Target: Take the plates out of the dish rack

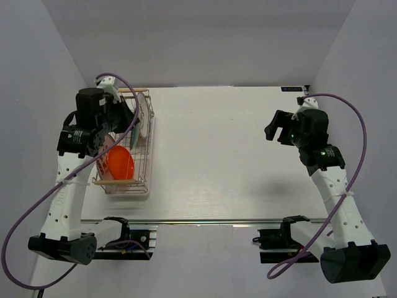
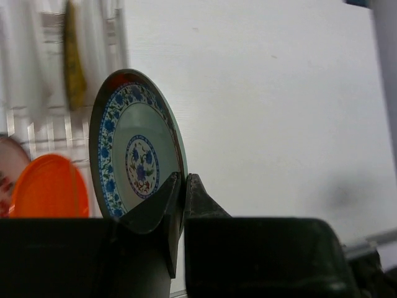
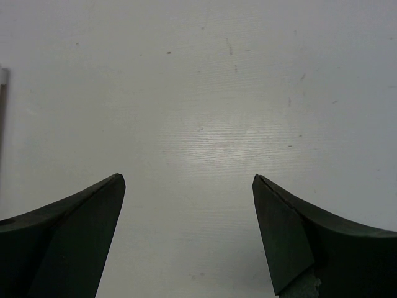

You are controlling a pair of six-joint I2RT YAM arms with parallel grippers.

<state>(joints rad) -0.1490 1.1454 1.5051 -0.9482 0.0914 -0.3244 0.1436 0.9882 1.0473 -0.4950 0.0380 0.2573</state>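
My left gripper (image 2: 185, 177) is shut on the rim of the small blue patterned plate (image 2: 138, 146) and holds it upright on edge. In the top view the left gripper (image 1: 130, 119) holds this plate (image 1: 143, 116) over the far right part of the dish rack (image 1: 147, 162). The orange-red plate (image 1: 119, 162) stands in the rack's near half and also shows in the left wrist view (image 2: 47, 187). A yellow-brown plate (image 2: 74, 61) and a white plate with red marks (image 2: 8, 175) show blurred behind. My right gripper (image 3: 189, 180) is open and empty over bare table, far right (image 1: 273, 128).
The rack's wooden handles lie at its far end (image 1: 133, 90) and near end (image 1: 119, 181). The white table (image 1: 223, 155) stretches between the rack and the right arm. Grey walls close in the left, right and far sides.
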